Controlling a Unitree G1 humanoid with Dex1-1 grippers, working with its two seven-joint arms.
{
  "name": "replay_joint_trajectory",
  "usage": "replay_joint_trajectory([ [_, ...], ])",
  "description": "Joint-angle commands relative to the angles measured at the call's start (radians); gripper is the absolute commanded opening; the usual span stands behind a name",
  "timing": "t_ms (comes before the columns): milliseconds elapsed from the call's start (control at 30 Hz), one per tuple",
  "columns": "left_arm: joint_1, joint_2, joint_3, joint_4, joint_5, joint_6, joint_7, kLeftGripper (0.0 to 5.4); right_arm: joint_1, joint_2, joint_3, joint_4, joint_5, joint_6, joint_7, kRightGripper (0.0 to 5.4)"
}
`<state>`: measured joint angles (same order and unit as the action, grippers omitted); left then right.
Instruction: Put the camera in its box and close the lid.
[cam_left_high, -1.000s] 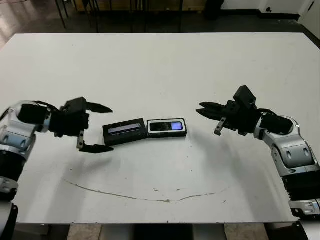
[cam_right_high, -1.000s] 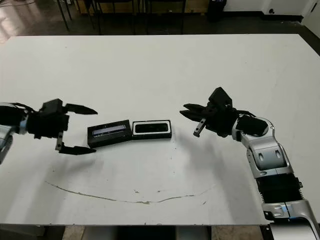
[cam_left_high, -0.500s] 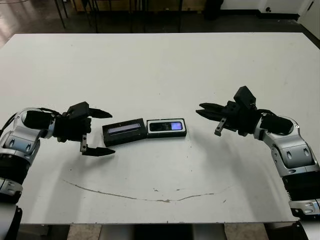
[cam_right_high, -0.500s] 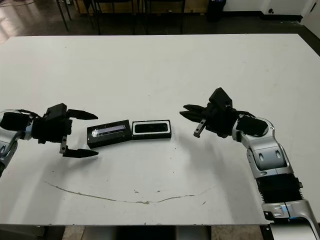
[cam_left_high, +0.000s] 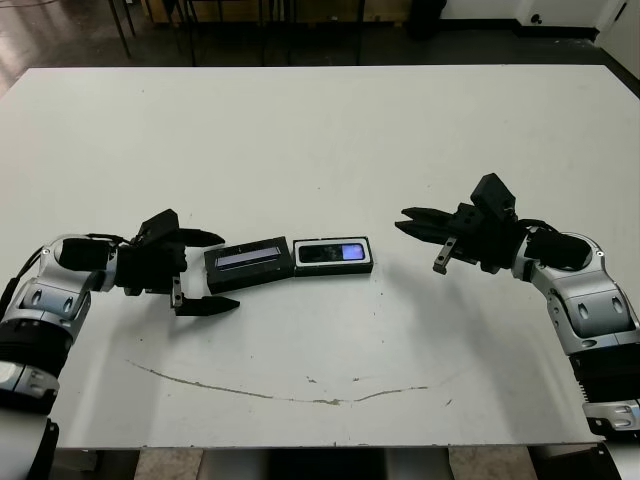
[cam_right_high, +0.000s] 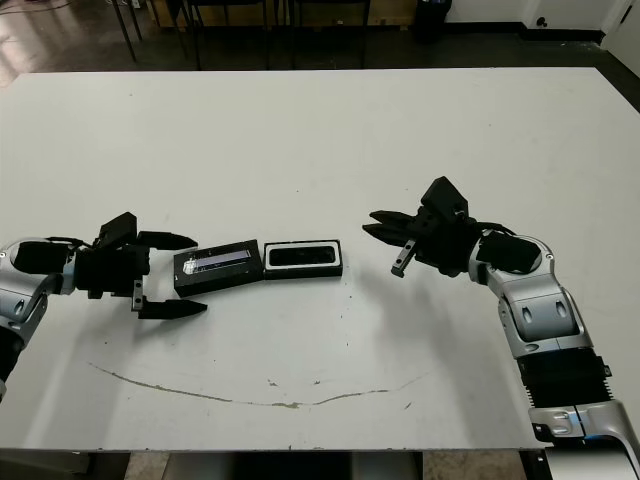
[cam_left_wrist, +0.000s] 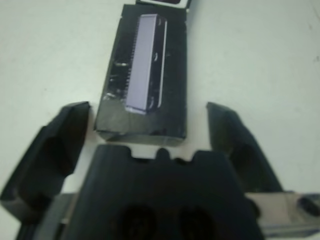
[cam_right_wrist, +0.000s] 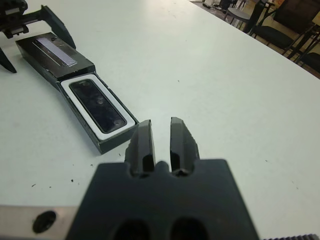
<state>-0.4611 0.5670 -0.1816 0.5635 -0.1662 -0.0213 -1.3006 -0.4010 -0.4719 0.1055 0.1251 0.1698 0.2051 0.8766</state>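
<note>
1. The camera (cam_left_high: 334, 252) already sits down in the white lining of the box (cam_left_high: 334, 269), screen up, so what's left looks like the closing part. The lid (cam_left_high: 249, 262) lies flat on the table (cam_left_high: 320, 140), butted end to end against the box's left side, pale strip facing up.

2. The step in hand, I'd say: the left gripper (cam_left_high: 205, 270) taking the lid. Its fingers are spread wide, one past the lid's far edge, one past its near edge, with the lid's left end just at the mouth. Not touching yet, as far as I can tell from the left wrist view.

3. To do it well, I'd slide in a bit more so the fingers (cam_left_wrist: 235, 145) bear on the long sides rather than the end corner. Pinch near the middle if possible, or it'll twist on lifting.

4. Keep the lid level, bring it right over the box, and line up all four edges before pressing. The box is light and loose on the table, so a sideways shove could push it away.

5. Pose: the left forearm lies low over the table, reaching rightward, wrist turned so the fingers open far-to-near.

6. The right gripper (cam_left_high: 420, 232) hangs well to the right of the box, pointing left at it, fingers nearly together and holding nothing. It could steady the box if needed.
</note>
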Motion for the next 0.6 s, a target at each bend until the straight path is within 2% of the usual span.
replay_joint_trajectory([
  [33, 0.032, -0.009, -0.020, -0.006, 0.004, 0.066, -0.024, 3.81, 0.020, -0.011, 0.002, 0.008, -0.001, -0.002, 0.008, 0.00],
  [267, 0.031, -0.008, -0.018, -0.025, -0.035, 0.187, -0.070, 2.16, 0.021, -0.012, 0.004, 0.004, -0.006, 0.000, 0.003, 0.00],
  [333, 0.036, -0.007, -0.007, -0.036, -0.051, 0.214, -0.068, 1.84, 0.020, -0.011, 0.005, 0.002, -0.004, 0.005, 0.003, 0.00],
  [500, 0.032, -0.012, 0.033, -0.016, -0.102, 0.289, -0.062, 1.61, 0.020, -0.007, 0.007, 0.011, -0.004, -0.006, 0.006, 0.00],
  [600, 0.035, -0.019, 0.071, -0.005, -0.131, 0.274, -0.053, 1.59, 0.021, -0.008, 0.010, 0.012, -0.009, -0.017, 0.004, 0.00],
])
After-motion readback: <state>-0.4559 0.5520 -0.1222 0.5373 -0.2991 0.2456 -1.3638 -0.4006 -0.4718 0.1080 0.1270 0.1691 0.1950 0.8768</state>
